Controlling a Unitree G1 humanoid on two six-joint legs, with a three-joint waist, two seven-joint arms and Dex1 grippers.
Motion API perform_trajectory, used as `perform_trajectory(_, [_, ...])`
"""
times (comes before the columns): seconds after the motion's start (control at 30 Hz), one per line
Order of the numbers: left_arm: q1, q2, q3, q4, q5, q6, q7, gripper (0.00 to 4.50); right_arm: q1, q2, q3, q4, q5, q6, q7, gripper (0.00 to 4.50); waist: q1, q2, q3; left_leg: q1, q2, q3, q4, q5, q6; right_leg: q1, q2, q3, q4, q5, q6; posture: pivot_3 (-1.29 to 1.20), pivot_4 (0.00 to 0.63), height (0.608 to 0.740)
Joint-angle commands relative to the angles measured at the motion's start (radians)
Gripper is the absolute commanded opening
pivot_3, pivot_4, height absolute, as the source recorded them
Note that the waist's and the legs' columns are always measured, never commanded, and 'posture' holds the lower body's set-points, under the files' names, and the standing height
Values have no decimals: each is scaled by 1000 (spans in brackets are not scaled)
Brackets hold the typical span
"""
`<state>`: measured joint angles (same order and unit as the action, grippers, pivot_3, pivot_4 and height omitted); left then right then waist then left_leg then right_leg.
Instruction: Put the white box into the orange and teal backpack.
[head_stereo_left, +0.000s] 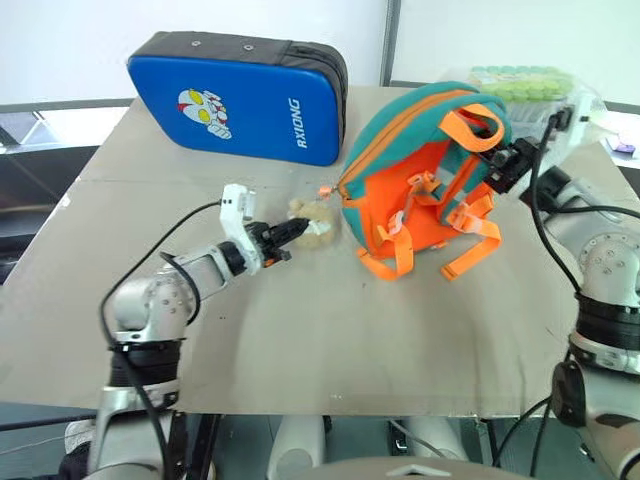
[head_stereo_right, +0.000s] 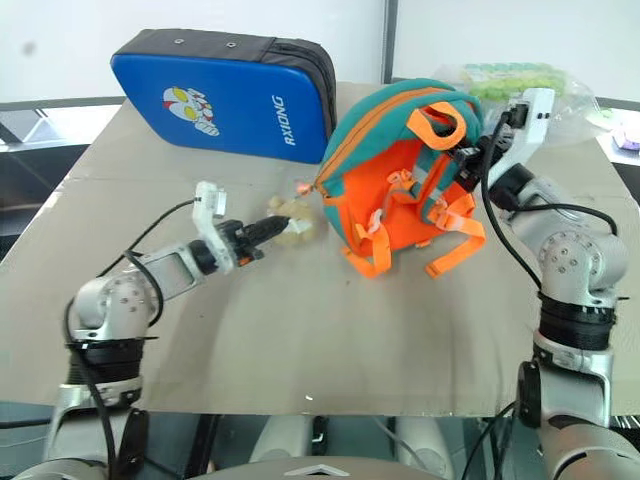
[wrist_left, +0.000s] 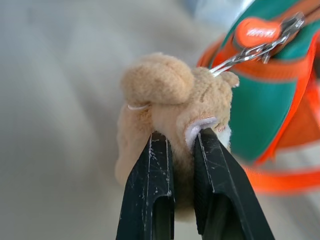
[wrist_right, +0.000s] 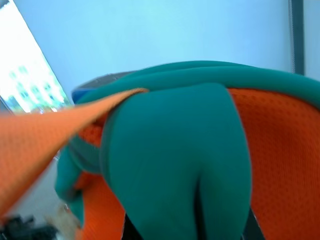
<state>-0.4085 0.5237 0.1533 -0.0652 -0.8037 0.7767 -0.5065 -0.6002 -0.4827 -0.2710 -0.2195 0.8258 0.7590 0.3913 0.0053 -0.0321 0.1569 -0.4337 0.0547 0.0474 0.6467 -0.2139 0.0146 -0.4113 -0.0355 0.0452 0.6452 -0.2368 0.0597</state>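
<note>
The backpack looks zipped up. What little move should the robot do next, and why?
Probably pull the plush animal sideways, away from the backpack. The left gripper is shut on the plush, which hangs by a chain from the zipper pull, and the right gripper holds the bag's top. Pulling should open the zipper.

The backpack (head_stereo_left: 425, 175) is woven cloth: smooth teal fabric, orange mesh on the back, flat webbing straps (head_stereo_left: 470, 225). Its zip pull (wrist_left: 257, 31) looks like matt orange rubber on a shiny metal clip. The plush (wrist_left: 170, 115) is fuzzy tan pile. The blue case (head_stereo_left: 240, 95) is glossy. The table (head_stereo_left: 300, 340) is matt, dull grey-beige.
</note>
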Motion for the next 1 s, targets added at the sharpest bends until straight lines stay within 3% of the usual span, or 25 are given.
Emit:
perform_trajectory(0.03, [-2, 43, 17, -47, 92, -132, -68, 25, 53, -78, -8, -67, -85, -90, 63, 0, 0, 0, 0, 0, 0, 0, -1, 0, 0, 0, 0, 0, 0, 0, 0, 0, 150, 740])
perform_trajectory(0.07, [-3, 44, 24, -48, 97, -141, -73, 467, 81, -103, 0, -76, -100, -102, 95, 679, 0, 0, 0, 0, 0, 0, -1, 0, 0, 0, 0, 0, -1, 0, 0, 0, 150, 740])
perform_trajectory(0.1, [0, 46, 30, -54, 94, -148, -89, 964, 109, -125, 6, -89, -111, -111, 125, 912, 0, 0, 0, 0, 0, 0, -2, 0, 0, 0, 0, 0, -1, 0, 0, 0, 150, 740])
perform_trajectory(0.17, [27, 73, 29, -80, 113, -171, -131, 1790, 161, -165, -5, -114, -113, -114, 171, 1840, -1, 0, 0, 0, 0, 0, -2, 0, 0, 0, 0, 0, -2, 0, 0, 0, 150, 740])
perform_trajectory(0.33, [155, 149, 89, -166, 100, -188, -215, 4455, 320, -337, -87, -150, -97, -102, 339, 4475, -4, 0, 0, 1, 0, 1, -2, 0, 0, 0, 0, 0, -2, 0, 0, 0, 150, 740])
perform_trajectory(0.53, [348, 182, 153, -358, 72, -235, -294, 4455, 580, -477, -211, -165, -148, -201, 575, 4475, 0, 0, 0, 2, 1, 0, -2, 0, 0, 2, -1, 0, -3, -3, -4, 0, 150, 740])
perform_trajectory(0.8, [569, 206, 248, -489, 36, -202, -304, 4455, 817, -455, -389, -93, -169, -309, 726, 4475, -4, 0, -1, 4, 1, 1, 0, 0, 0, 3, 0, 0, -3, -3, -4, 0, 150, 740])
perform_trajectory(1.0, [653, 220, 337, -453, 44, -226, -335, 4455, 906, -420, -445, -64, -217, -393, 748, 4475, -5, 1, -1, 4, 1, 1, 0, 0, 0, 3, 0, 0, -3, -3, -4, 0, 150, 740])
